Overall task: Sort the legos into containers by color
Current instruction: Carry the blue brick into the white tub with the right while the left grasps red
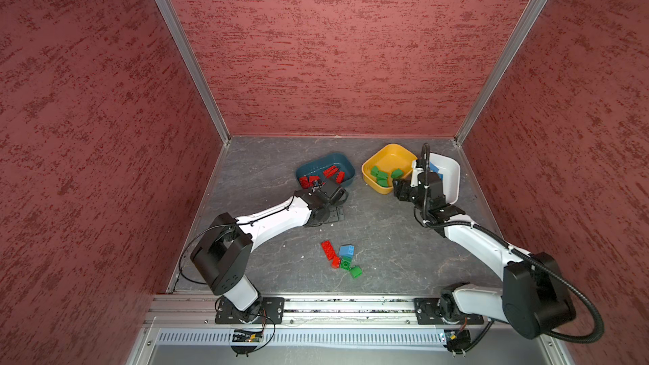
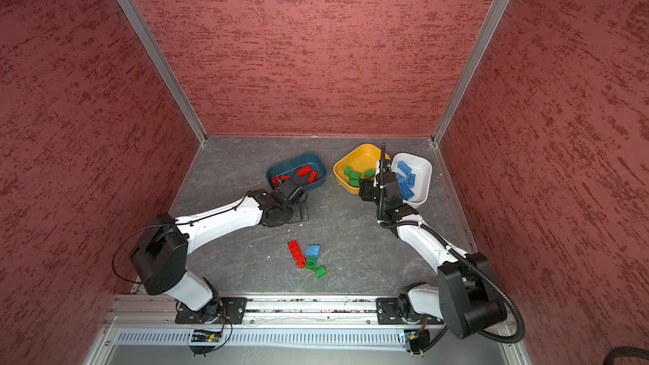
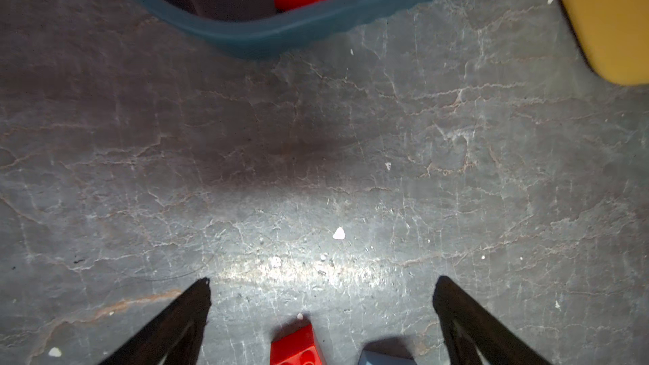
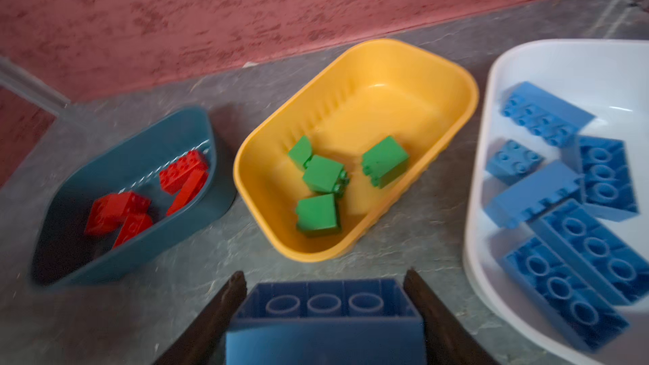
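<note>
Between the right gripper's (image 4: 325,286) jaws: a blue brick (image 4: 325,314), pinched with its hollow underside toward the wrist camera.
Just beyond sit the yellow tub (image 4: 404,68) holding green bricks (image 4: 321,173), the white tub (image 4: 562,61) with more blue bricks (image 4: 579,240), and the teal tub (image 4: 175,233) with red bricks (image 4: 116,208). The left gripper (image 3: 322,281) hangs spread and empty over the table (image 3: 316,135) near the teal tub. Loose legos (image 1: 342,258), seemingly five, cluster mid-table.

Left arm (image 1: 274,217) and right arm (image 1: 474,240) wear white shells, black joints; the right carries a ribbed hose (image 1: 426,166).
</note>
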Motion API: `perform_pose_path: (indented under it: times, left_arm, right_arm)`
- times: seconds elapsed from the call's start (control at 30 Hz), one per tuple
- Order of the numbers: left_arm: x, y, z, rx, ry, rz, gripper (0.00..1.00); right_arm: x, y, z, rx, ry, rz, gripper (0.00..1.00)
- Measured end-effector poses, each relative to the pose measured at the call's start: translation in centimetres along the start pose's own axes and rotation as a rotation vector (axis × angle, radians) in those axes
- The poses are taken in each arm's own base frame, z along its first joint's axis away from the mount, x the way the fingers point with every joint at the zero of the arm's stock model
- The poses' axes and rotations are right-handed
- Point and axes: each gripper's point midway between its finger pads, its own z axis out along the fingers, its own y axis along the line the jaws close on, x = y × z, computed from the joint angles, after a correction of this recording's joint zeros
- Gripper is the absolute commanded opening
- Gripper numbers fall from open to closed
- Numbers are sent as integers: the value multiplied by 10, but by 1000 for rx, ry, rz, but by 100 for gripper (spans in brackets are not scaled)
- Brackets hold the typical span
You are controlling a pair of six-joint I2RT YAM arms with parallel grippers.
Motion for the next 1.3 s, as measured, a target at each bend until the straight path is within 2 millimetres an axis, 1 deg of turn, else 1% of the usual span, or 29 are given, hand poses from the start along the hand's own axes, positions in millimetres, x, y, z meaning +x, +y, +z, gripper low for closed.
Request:
perform_pose_path:
  times: [0.1, 0.3, 0.43, 0.67, 0.77, 0.83, 1.0, 1.03, 1.07, 1.13, 1.17, 1.2, 1.23, 1.3]
  left_arm:
    - [13, -1, 1, -31, 38, 37, 99]
    - [38, 3, 0, -97, 105, 89, 99]
    - [49, 5, 0, -95, 150, 87, 99]
    - [83, 17, 10, -93, 279, 66, 99]
    - [87, 18, 10, -86, 299, 55, 99]
    - [87, 16, 10, -80, 301, 50, 99]
    - [89, 13, 10, -66, 312, 40, 100]
    - [89, 12, 10, -61, 312, 39, 98]
    - [89, 11, 11, -57, 313, 38, 95]
    - [89, 10, 11, -48, 317, 33, 79]
    - [90, 9, 11, -46, 319, 33, 74]
    - [89, 9, 11, -47, 319, 25, 70]
    - [90, 9, 12, -49, 321, 24, 69]
    - [91, 11, 14, -60, 327, 20, 69]
  right_arm:
    - [-9, -30, 7, 58, -23, 78, 39]
    - [-13, -82, 20, 166, -26, 160, 40]
    - [-22, -106, 28, 218, -33, 183, 41]
    - [-43, -146, 47, 298, -44, 170, 44]
    - [-55, -164, 56, 334, -48, 152, 46]
    - [-61, -174, 64, 360, -44, 135, 50]
    - [-71, -193, 77, 430, -25, 84, 68]
    - [-73, -195, 78, 443, -19, 77, 73]
    - [-74, -196, 79, 448, -16, 69, 77]
    - [-77, -195, 78, 448, -14, 57, 85]
    - [-78, -193, 78, 441, -14, 56, 88]
    - [-78, -192, 78, 432, -13, 56, 92]
    - [-79, -189, 78, 419, -13, 59, 99]
    - [-81, -185, 77, 399, -17, 61, 99]
